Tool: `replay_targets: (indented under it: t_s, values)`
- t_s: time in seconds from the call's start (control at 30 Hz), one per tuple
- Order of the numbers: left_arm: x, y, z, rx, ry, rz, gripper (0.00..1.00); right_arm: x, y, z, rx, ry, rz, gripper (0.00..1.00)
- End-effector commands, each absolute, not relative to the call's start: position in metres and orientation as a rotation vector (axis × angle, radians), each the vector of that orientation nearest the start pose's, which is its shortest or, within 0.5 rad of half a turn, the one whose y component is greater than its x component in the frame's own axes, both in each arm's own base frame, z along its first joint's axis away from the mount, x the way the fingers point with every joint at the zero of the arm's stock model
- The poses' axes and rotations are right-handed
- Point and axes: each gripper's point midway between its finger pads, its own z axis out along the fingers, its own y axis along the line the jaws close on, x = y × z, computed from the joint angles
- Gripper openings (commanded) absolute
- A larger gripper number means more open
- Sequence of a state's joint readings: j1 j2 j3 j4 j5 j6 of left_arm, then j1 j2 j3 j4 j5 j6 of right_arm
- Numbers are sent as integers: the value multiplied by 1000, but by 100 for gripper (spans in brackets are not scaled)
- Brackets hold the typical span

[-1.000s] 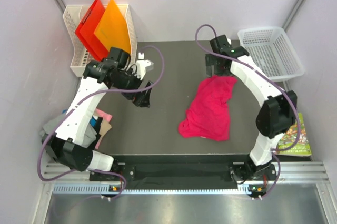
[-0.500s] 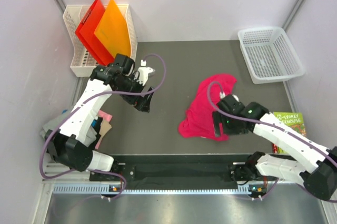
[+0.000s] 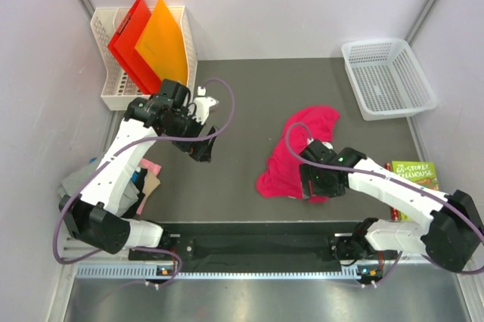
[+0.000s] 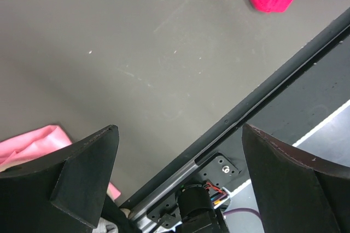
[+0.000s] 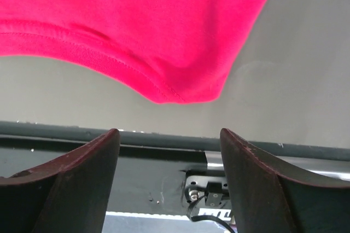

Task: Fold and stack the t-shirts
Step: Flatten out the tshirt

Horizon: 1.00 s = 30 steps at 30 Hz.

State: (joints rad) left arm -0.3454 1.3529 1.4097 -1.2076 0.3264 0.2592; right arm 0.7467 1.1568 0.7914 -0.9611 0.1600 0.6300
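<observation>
Right claw (image 5: 168, 134) sits parted just short of the magenta t-shirt (image 5: 136, 19) corner, nothing pinched, while left claw (image 4: 179, 129) hangs wide over the surface (image 4: 109, 36).

A magenta t-shirt (image 3: 301, 148) lay crumpled right of centre on the table (image 3: 249, 103); the right gripper (image 3: 314, 188) sat at its lower edge, the left gripper (image 3: 200, 153) hovered centre-left

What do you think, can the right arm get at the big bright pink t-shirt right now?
Probably yes. The right tool hovers at the near corner of the bright magenta-pink cloth t-shirt, with its fingers apart and nothing between them. Nothing else lies on or beside that corner to block it.
</observation>
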Motion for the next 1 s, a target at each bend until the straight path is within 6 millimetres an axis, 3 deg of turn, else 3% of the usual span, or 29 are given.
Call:
replay_targets:
  t_s: [0.0, 0.13, 0.37, 0.7, 0.97]
  values:
    - [234, -127, 209, 873, 2533, -412, 99, 154, 140, 64, -159, 2815, 73, 72]
    - [235, -124, 209, 867, 2534, -392, 99, 158, 140, 52, -182, 2842, 23, 71]
    - [238, -119, 212, 867, 2528, -351, 99, 170, 147, 49, -187, 2841, -10, 66]
    - [241, -113, 216, 868, 2521, -306, 99, 174, 148, 35, -161, 2869, -21, 58]
    - [245, -107, 221, 866, 2515, -276, 99, 171, 148, 28, -134, 2895, -16, 31]
